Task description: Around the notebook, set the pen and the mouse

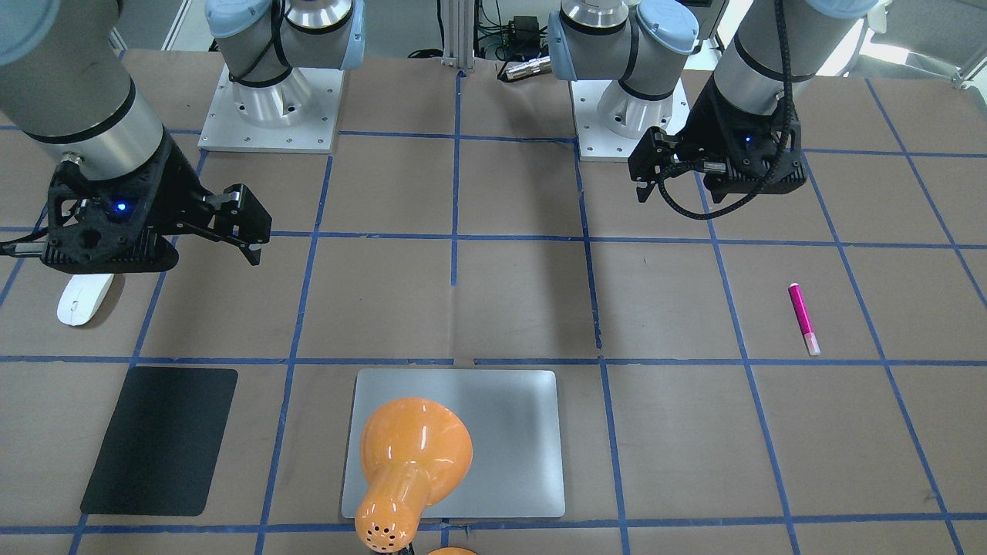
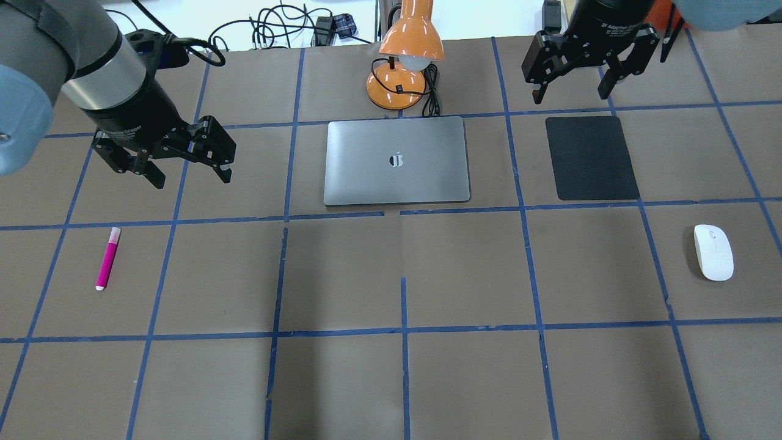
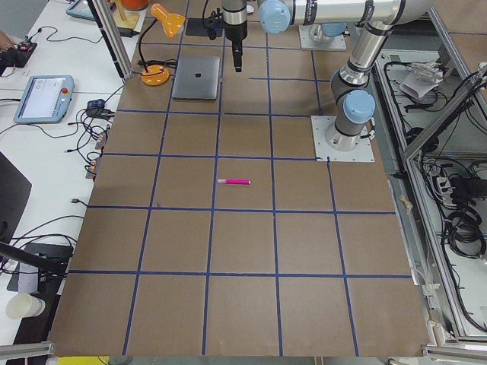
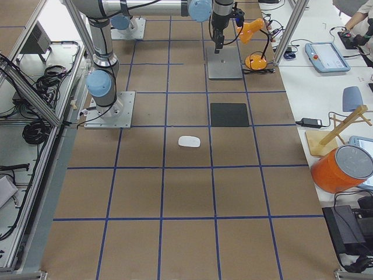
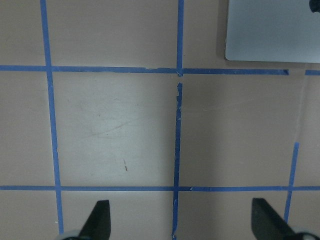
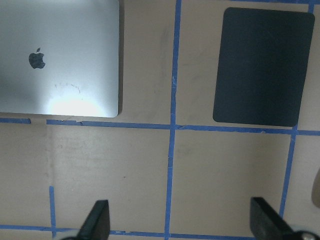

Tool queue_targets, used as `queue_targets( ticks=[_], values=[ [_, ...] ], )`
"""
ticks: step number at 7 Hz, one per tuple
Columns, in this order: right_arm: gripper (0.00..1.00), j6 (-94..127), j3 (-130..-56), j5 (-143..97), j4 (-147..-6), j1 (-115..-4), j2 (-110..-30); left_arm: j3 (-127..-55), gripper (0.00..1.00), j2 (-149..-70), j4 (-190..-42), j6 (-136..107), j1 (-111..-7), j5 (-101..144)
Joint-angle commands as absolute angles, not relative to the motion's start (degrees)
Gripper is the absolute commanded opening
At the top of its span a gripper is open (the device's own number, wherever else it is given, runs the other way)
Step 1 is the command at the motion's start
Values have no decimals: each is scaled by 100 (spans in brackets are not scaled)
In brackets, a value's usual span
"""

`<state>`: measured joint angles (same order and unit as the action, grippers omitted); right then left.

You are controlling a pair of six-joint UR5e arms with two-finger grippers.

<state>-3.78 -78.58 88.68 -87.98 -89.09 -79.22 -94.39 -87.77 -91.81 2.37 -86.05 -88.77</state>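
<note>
The magenta pen (image 2: 108, 258) lies alone on the brown table at the left, with its pale cap pointing away from me. My left gripper (image 2: 193, 179) hovers open and empty above the table, up and to the right of the pen and left of the notebook (image 2: 397, 160). The silver notebook lies flat at the centre back. The white mouse (image 2: 713, 252) rests at the far right. My right gripper (image 2: 571, 95) hangs open and empty over the back right, well away from the mouse. In the left wrist view only a corner of the notebook (image 5: 272, 30) shows.
A black mat (image 2: 591, 157) lies right of the notebook, below my right gripper. An orange desk lamp (image 2: 409, 55) with its cable stands just behind the notebook, its head leaning over it. Blue tape lines grid the brown table.
</note>
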Motion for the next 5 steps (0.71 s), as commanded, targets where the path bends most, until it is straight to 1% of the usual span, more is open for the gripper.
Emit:
queue_targets(
  ticks=[1,5],
  values=[
    [100,-378,-7857,8886,-8798,-8912,-7910,-9439,100,-8772,-9185,237,-8604,-8877],
    [100,-387,-7910,8982,-8746,-8790,-7884,-9431,100,-8807,-9124,237,-8596,-8868]
  ],
)
